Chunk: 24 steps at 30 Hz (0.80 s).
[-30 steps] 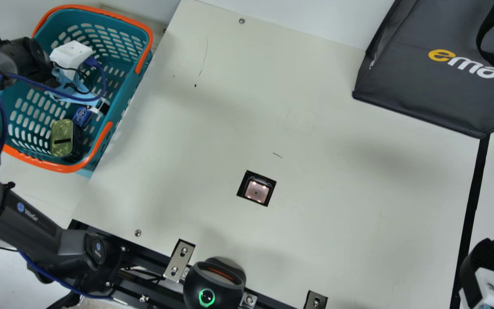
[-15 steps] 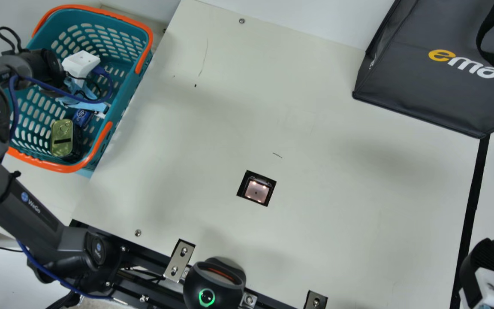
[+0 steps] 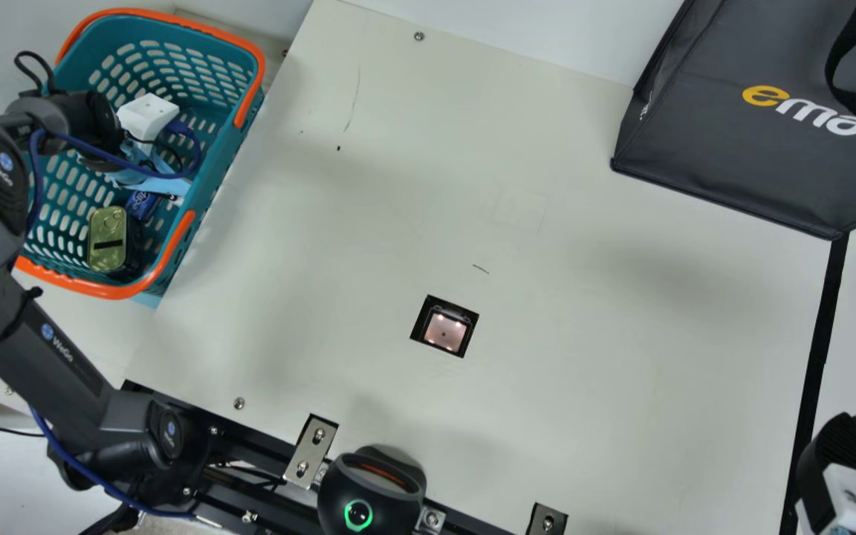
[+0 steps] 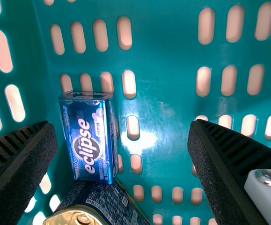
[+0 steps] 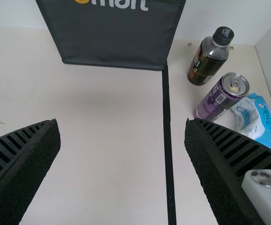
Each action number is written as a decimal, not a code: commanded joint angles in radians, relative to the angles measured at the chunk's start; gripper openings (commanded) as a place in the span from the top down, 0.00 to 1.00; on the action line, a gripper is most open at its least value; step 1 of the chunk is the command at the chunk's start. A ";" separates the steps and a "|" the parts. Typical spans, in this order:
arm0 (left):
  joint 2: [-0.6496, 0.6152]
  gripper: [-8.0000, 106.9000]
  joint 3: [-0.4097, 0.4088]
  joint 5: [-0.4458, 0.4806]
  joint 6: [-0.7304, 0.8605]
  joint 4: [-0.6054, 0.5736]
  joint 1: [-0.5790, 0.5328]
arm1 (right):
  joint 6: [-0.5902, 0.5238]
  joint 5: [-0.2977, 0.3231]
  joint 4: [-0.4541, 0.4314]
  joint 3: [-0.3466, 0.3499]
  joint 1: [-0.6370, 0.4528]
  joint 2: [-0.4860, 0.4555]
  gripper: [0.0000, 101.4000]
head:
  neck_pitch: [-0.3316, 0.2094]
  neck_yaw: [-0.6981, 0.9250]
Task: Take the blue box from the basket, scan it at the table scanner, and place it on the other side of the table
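Note:
My left gripper (image 3: 147, 115) is down inside the teal basket (image 3: 224, 141), above the blue box (image 3: 143, 203), which lies beside a can. In the left wrist view the left gripper (image 4: 122, 133) stands open, and the blue box (image 4: 84, 140) is between its fingers, nearer one of them, with bare basket bottom beside it. The table scanner (image 3: 445, 331) is set into the tabletop. At the table's right stands my right gripper (image 3: 840, 453); the right wrist view has the right gripper (image 5: 122, 133) open with nothing between its fingers.
A gold-topped can (image 3: 108, 238) touches the blue box. A dark bag (image 3: 725, 148) stands at the back right. Past the black tape line (image 5: 168, 140) are a bottle (image 5: 209, 58), a purple can (image 5: 219, 98) and a blue-white packet (image 5: 257, 119).
The left arm has moved down, bringing its gripper deeper into the basket. The right arm has kept still.

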 commanded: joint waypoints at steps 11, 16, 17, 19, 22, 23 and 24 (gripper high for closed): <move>0.022 0.15 -0.008 -0.020 -0.026 0.010 0.000 | 0.000 0.000 0.000 0.000 0.000 0.000 0.06 | -0.030 0.004; 0.032 0.15 -0.014 -0.018 -0.032 0.009 0.002 | 0.000 0.000 0.000 0.000 0.000 0.000 0.06 | -0.030 0.004; 0.035 0.15 -0.015 -0.017 -0.034 0.009 0.003 | 0.000 0.000 0.000 0.000 0.000 0.000 0.06 | -0.030 0.004; 0.039 0.15 -0.016 -0.015 -0.037 0.009 0.003 | 0.000 0.000 0.000 0.000 0.000 0.000 0.06 | -0.030 0.004; 0.043 0.15 -0.016 -0.012 -0.043 0.010 0.004 | 0.000 0.000 0.000 0.000 0.000 0.000 0.06 | -0.030 0.004; 0.044 0.15 -0.016 -0.011 -0.044 0.010 0.004 | 0.000 0.000 0.000 0.000 0.000 0.000 0.06 | -0.030 0.004; 0.045 0.15 -0.015 -0.010 -0.046 0.009 0.004 | 0.000 0.000 0.000 0.000 0.000 0.000 0.06 | -0.030 0.004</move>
